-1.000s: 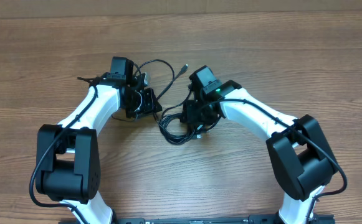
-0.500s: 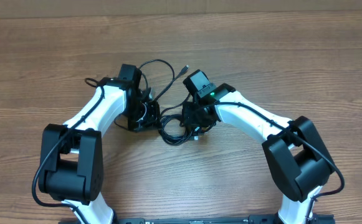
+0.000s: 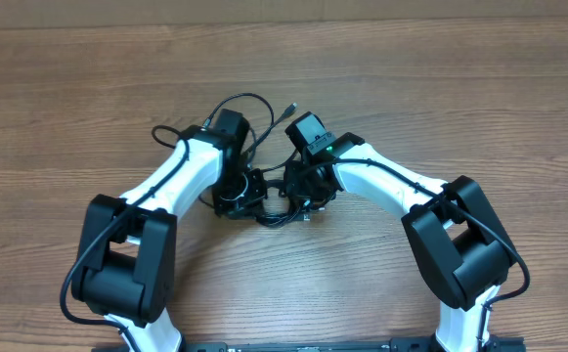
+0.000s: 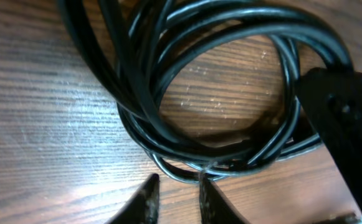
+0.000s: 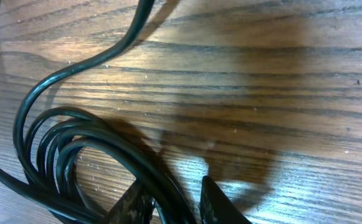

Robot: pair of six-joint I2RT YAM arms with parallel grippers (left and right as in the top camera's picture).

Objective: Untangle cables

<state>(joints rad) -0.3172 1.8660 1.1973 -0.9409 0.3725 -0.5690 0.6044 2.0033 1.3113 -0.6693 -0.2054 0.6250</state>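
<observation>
The cables point(image 3: 276, 213) are thin black cords lying coiled on the wooden table between my two grippers. One loop point(image 3: 246, 97) arcs away to the far side, and a small plug tip point(image 3: 290, 106) lies beside it. In the left wrist view the coil point(image 4: 134, 118) sits just beyond my left gripper point(image 4: 174, 196). Its jaws stand slightly apart over bare wood, and one fingertip point(image 4: 204, 180) touches the lowest strand. My right gripper point(image 5: 177, 202) is shut on several strands of the coil point(image 5: 106, 149), which run between its fingers. The coil's middle shows between both wrists from overhead.
The black bulk at the right of the left wrist view is my right gripper's body point(image 4: 346, 118), close against the coil. The arms' white links point(image 3: 171, 176) point(image 3: 391, 181) flank the cables. A single strand point(image 5: 75, 67) curves off across bare wood.
My left arm has brought its gripper toward the near side, from beside the far loop to the coil's left edge. The right gripper's jaws have narrowed on the strands.
</observation>
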